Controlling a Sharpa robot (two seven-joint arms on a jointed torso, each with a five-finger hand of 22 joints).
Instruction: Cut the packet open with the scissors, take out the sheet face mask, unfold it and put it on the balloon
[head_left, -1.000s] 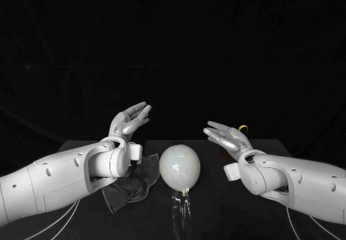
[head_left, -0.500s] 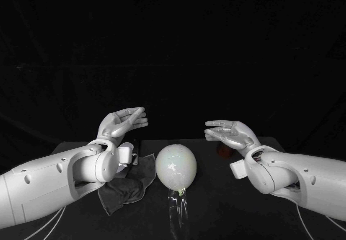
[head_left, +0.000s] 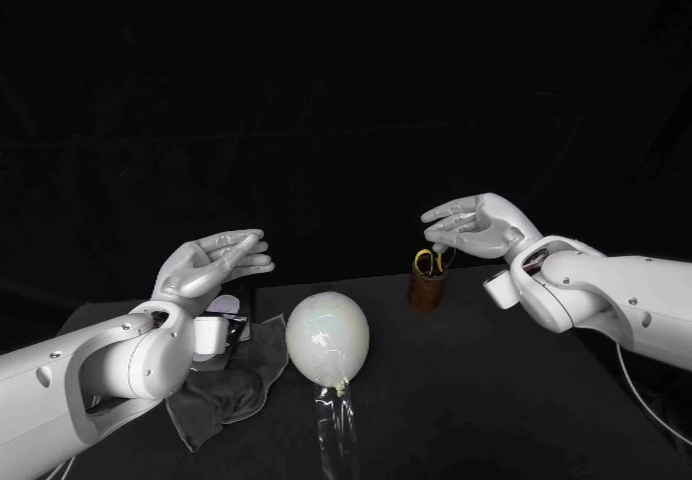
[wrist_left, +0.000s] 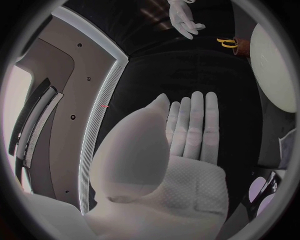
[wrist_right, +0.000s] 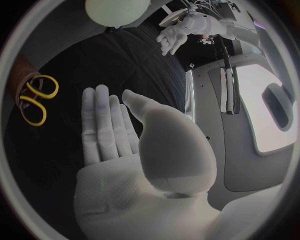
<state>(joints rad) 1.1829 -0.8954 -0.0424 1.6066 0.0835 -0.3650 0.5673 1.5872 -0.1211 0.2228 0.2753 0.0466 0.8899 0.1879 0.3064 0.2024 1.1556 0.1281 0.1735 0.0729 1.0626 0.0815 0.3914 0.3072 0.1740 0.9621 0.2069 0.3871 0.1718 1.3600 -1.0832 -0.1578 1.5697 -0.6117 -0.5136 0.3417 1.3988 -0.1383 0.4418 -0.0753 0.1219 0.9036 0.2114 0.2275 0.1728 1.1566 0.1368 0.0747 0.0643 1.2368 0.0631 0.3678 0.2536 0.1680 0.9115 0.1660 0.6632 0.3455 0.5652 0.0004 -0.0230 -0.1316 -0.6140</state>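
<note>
The left hand (head_left: 214, 262) and right hand (head_left: 476, 225) hover empty over the surface (head_left: 476, 380), fingers loosely stretched. The right hand has lifted aside since a second ago, baring the scissors (head_left: 428, 262) in a cup (head_left: 426, 292). The balloon (head_left: 326, 335) lies between the arms.

White arms (head_left: 87, 370) with dark screws (head_left: 645, 318) — left robot hand (head_left: 214, 262) and right robot hand (head_left: 483, 225) light grey.
</note>
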